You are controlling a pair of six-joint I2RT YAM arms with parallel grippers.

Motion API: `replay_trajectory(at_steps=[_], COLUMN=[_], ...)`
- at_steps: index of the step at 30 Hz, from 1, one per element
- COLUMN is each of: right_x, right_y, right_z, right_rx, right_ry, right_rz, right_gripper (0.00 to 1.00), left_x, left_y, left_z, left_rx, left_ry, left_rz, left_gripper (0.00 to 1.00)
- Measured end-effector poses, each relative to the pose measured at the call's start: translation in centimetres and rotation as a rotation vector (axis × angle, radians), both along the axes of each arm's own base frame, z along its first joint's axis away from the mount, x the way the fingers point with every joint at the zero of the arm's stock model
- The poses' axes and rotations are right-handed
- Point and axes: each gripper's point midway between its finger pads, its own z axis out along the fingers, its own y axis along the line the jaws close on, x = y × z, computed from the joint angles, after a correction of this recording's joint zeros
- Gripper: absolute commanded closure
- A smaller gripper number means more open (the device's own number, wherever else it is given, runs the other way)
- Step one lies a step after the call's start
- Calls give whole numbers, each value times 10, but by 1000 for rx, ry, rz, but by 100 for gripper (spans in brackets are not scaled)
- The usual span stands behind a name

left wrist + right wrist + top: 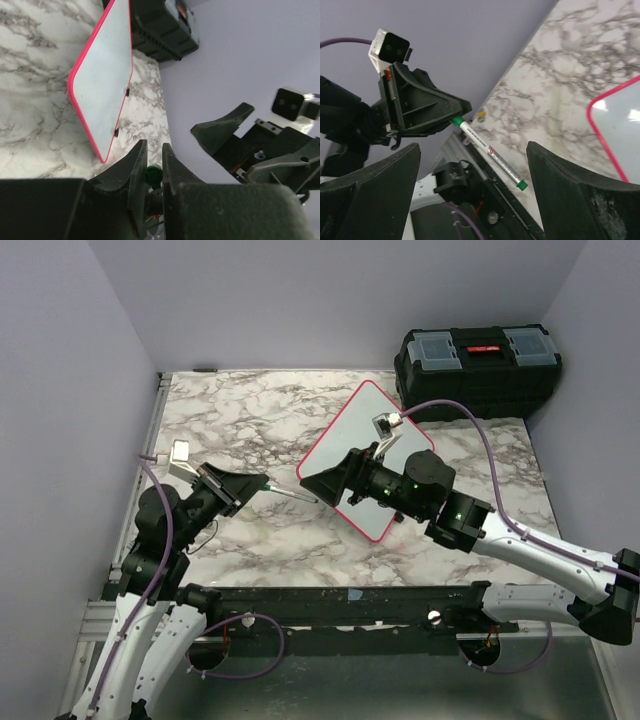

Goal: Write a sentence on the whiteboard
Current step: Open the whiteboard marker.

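Observation:
The whiteboard lies at an angle on the marble table, white with a red-pink rim; my right arm covers its near part. Its visible face looks blank, so the sentence is not yet written. My left gripper is shut on the green rear end of a marker, which points right towards the board. In the right wrist view the marker is a silver-white barrel with a green tip. My right gripper hangs open by that tip, its fingers wide on either side and touching nothing.
A black toolbox with clear lid compartments stands at the back right, just behind the whiteboard's far corner. Lilac walls close in the table on the left, back and right. A black rail runs along the near edge.

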Motion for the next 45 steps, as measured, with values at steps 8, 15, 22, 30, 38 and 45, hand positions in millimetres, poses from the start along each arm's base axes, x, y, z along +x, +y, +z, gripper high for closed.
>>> replay_trajectory(at_steps=[8,15,22,30,38,45], right_x=[-7,-17,-20,-20,-18,-17], right_y=[11,14,14,12,29,42], right_z=[11,15,17,32,22,29], right_rx=[183,246,282,332,324,343], right_ry=[98,118,116,78,96,96], right_rz=[122,180,207,248,315,365], right_gripper=[12,12,15,20,30,44], left_x=[-5,-11,-17,-18,-13,-10], left_y=[7,8,8,7,6,13], left_z=[34,31,52,70,65,65], left_rx=[-63,-122,-232,-291,-357,-389], left_ry=[-144,-210,-289,-333,-331,-353], left_rz=[40,35,26,11,10,48], left_gripper=[100,100,100,100,100,100])
